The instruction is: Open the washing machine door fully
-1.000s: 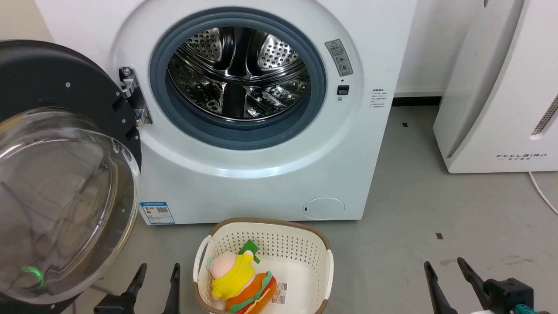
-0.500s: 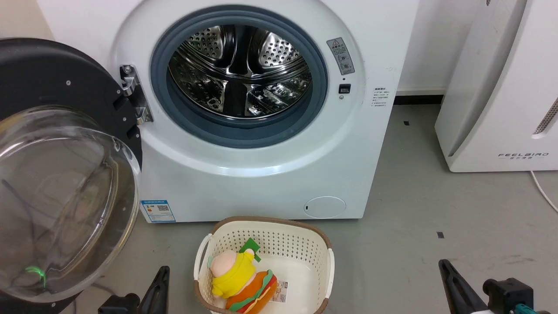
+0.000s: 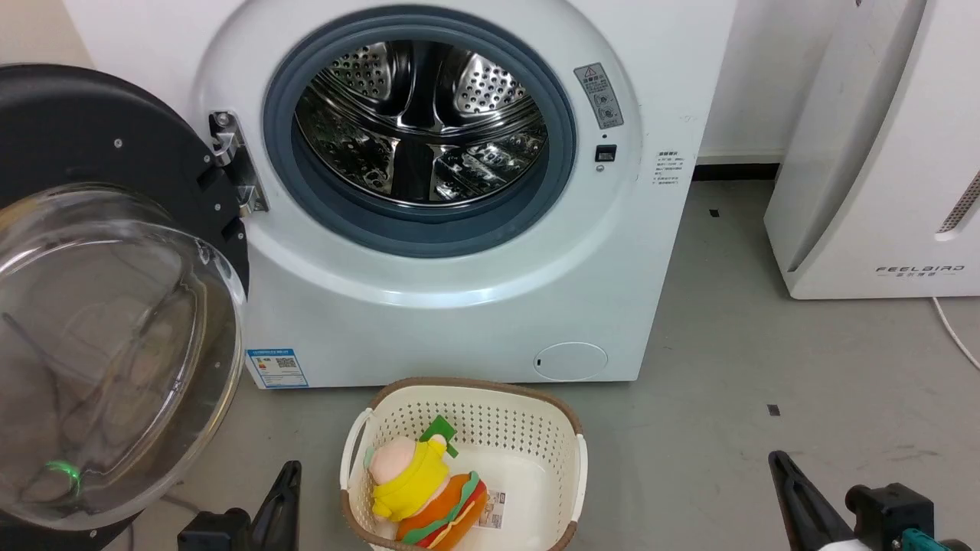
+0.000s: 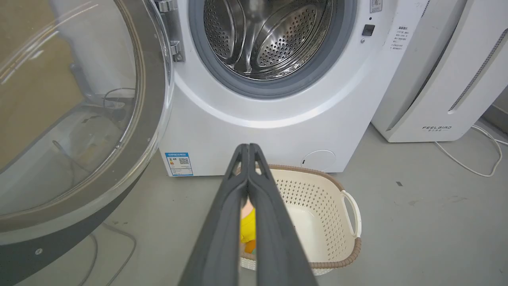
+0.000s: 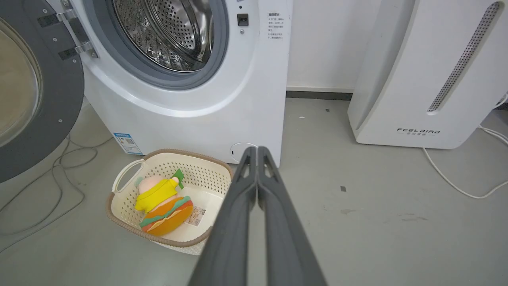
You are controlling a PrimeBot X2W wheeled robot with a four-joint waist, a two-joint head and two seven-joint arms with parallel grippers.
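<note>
— Jaws, both arms: condition?
— Left gripper point(image 4: 248, 147): fingers pressed together along their length, nothing between them. Right gripper point(image 5: 257, 149): likewise clenched, nothing held. Both hang low in front of the washing machine point(image 3: 459, 306), well apart from its front panel.
— Position of the washing machine door point(image 3: 107, 291)?
— Swung out on the metal hinge point(image 3: 233, 164) at the machine's left side as the robot faces it, well clear of the porthole. Its dark inner face and bulging glass bowl are turned toward the head camera. In the head view, the left gripper sits near the door's lower edge and is not touching it.
— Porthole?
— Uncovered. The steel drum point(image 3: 421, 122) and the grey gasket point(image 3: 563, 153) around it are fully exposed.
— Other items noted?
— A cream basket point(image 3: 459, 386) stands on the floor just before the machine's front, between the two grippers, with a plush toy point(image 3: 421, 490) lying inside. A blue label point(image 3: 277, 367) is stuck at the machine's lower left corner. A white FEELBIRD appliance point(image 3: 880, 153) stands to the machine's right, with a gap of floor between them. A white cable point(image 3: 953, 337) trails on the floor beside that appliance.
</note>
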